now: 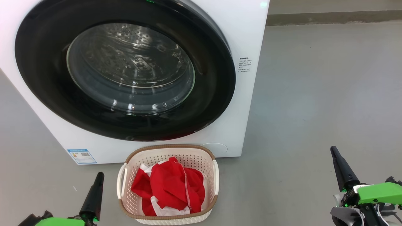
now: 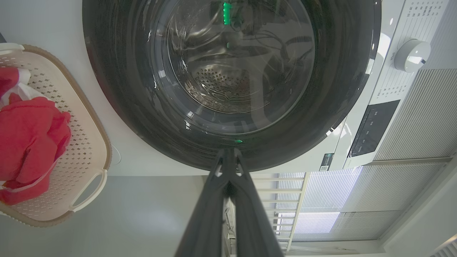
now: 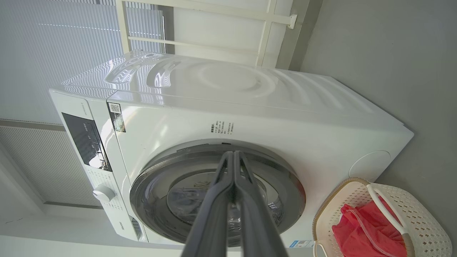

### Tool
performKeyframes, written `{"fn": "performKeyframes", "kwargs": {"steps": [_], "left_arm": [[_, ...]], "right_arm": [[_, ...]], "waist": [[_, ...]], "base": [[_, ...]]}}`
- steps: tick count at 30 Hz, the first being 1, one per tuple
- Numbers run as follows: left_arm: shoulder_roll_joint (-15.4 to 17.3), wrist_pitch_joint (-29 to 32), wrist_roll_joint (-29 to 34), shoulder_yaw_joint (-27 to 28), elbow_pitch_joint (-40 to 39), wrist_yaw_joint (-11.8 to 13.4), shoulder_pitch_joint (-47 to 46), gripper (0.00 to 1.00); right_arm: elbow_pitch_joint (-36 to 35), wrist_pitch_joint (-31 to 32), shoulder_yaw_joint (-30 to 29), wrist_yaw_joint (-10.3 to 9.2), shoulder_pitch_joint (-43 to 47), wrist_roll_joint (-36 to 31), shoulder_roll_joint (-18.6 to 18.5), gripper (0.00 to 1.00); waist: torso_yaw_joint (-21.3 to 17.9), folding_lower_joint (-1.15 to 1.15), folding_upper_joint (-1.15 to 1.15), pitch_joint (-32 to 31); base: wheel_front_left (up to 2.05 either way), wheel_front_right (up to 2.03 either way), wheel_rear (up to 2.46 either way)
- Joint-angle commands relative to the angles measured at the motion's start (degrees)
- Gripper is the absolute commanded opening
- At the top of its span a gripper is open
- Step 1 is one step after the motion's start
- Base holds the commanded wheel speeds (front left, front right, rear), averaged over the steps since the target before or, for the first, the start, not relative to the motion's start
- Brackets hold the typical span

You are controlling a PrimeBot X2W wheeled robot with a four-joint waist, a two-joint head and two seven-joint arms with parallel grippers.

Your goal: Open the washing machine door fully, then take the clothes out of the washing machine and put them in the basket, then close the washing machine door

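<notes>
The washing machine [image 1: 245, 40] stands ahead, a big white box. Its round door [image 1: 125, 69], black-rimmed with a glass centre, lies shut flat against the front; through the glass I see bare perforated drum. The cream basket [image 1: 216, 175] sits on the floor right before the machine, and the red clothes [image 1: 169, 185] with white trim lie heaped inside it. My left gripper [image 1: 100, 174] is shut and empty at the basket's left. My right gripper [image 1: 333, 149] is shut and empty, well off to the right over bare floor. The wrist views show the door [image 2: 117, 89] [image 3: 150, 185], the basket [image 2: 93, 150] [image 3: 425, 228], the clothes [image 2: 28, 132] [image 3: 360, 232], and each gripper [image 2: 228, 151] [image 3: 234, 154] with fingers pressed together.
Grey floor [image 1: 329, 94] spreads to the right of the machine up to a wall skirting [image 1: 333, 17] at the back. A control panel with a white dial [image 2: 412, 55] tops the machine's front. A window with blinds [image 3: 53, 43] is behind the machine.
</notes>
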Motion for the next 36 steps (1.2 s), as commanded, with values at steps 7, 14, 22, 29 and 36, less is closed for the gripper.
{"fn": "performKeyframes", "kwargs": {"steps": [7, 14, 22, 29, 36], "left_arm": [[0.6, 0.3, -0.4, 2.1, -1.1, -0.4, -2.3, 0.00], [0.6, 0.3, -0.4, 2.1, -1.1, -0.4, -2.3, 0.00], [0.6, 0.3, -0.4, 2.1, -1.1, -0.4, -2.3, 0.00], [0.6, 0.3, -0.4, 2.1, -1.1, -0.4, -2.3, 0.00], [0.6, 0.3, -0.4, 2.1, -1.1, -0.4, -2.3, 0.00]], "right_arm": [[-1.4, 0.4, 1.0, -0.04, -2.6, 0.0, -0.6, 0.00], [-1.4, 0.4, 0.9, -0.04, -2.6, 0.0, -0.5, 0.00], [-1.4, 0.5, 0.8, -0.04, -2.6, -0.1, -0.5, 0.00], [-1.4, 0.6, 0.7, -0.04, -2.6, -0.2, -0.4, 0.00], [-1.4, 0.6, 0.6, -0.04, -2.6, -0.2, -0.4, 0.00]], "waist": [[0.0, 0.00, 0.00, 0.0], [0.0, 0.00, 0.00, 0.0], [0.0, 0.00, 0.00, 0.0], [0.0, 0.00, 0.00, 0.0], [0.0, 0.00, 0.00, 0.0]], "base": [[0.00, 0.00, 0.00], [0.00, 0.00, 0.00], [0.00, 0.00, 0.00], [0.00, 0.00, 0.00], [0.00, 0.00, 0.00]]}}
